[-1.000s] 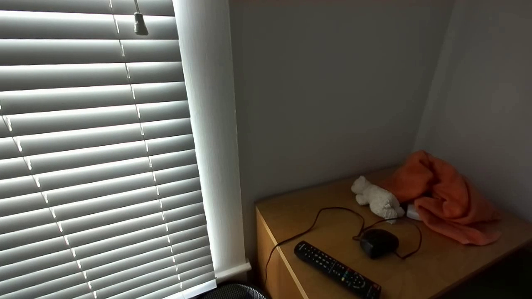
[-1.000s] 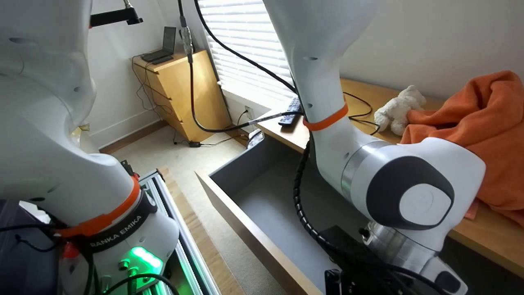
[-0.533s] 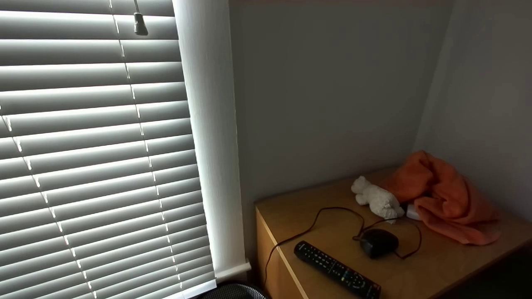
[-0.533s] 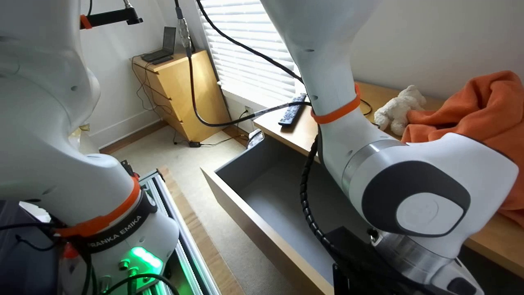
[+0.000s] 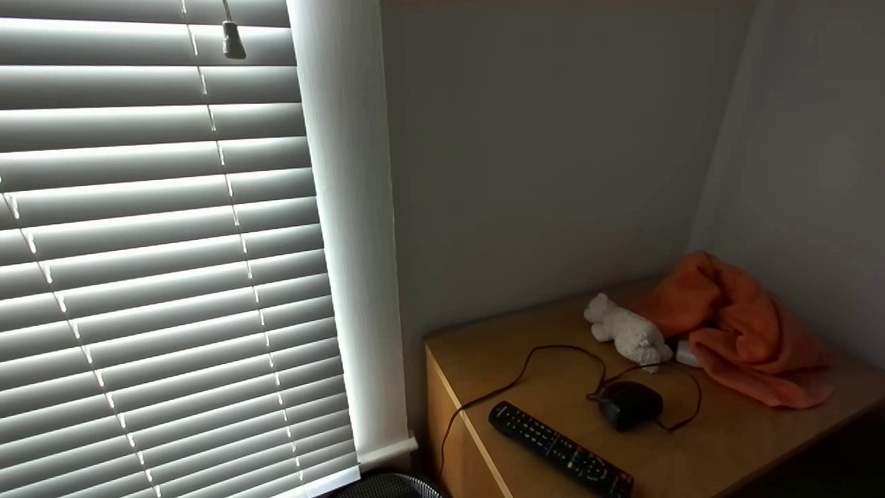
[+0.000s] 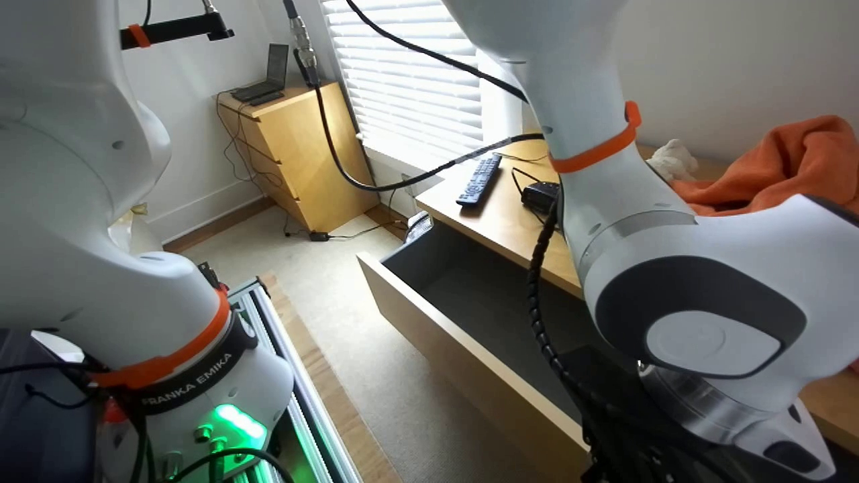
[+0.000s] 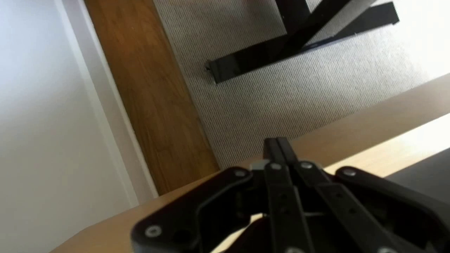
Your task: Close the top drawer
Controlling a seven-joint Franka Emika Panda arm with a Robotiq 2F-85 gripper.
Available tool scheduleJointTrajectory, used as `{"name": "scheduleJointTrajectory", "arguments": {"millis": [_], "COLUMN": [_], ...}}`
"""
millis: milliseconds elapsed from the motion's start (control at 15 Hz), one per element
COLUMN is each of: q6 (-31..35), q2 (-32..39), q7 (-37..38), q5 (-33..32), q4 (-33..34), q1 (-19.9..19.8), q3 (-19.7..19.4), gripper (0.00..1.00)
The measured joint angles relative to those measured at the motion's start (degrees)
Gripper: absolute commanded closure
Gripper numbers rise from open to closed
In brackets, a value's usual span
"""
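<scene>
Gripper [image 7: 277, 139] in the wrist view, its two black fingers together with nothing visible between them. The top drawer [image 6: 470, 376], in an exterior view, stands partway out of a wooden dresser [image 6: 503, 225], directly under its top, with the robot arm [image 6: 704, 288] hiding the end nearer the camera. From the wrist, the fingers lie across the drawer's front; whether they touch it cannot be told.

That front looks stiff and flat, pale wood outside, grey within. I judge it easy to move if it rides on runners, wanting a steady push rather than force. The face is probably smooth, so the fingertips could skid if the push slants, and pressing near one end might make the box twist and bind. No handle shows on the visible part, and none seems needed: the best contact would be flat against the outer face, near the middle of its width, pushing straight toward the dresser.

Farther back, on the dresser top, lie a black remote control [image 5: 561, 449], a small black corded device [image 5: 629, 405], a white plush toy [image 5: 628, 330] and a crumpled orange cloth [image 5: 740, 335]. Beyond are window blinds [image 5: 166, 242] and, in the far corner of an exterior view, a second dresser [image 6: 295, 147] carrying a laptop [image 6: 274, 72].
</scene>
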Motion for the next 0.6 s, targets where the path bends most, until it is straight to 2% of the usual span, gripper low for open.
{"name": "scheduleJointTrajectory", "arguments": {"millis": [267, 600], "q6": [2.36, 2.99], "q2": [0.39, 1.19], "q7": [-1.0, -1.0], "q5": [8.03, 9.07], "q4": [1.65, 1.99], "q1": [-3.04, -3.14], "q3": [4.28, 5.36], "gripper": [0.99, 0.99]}}
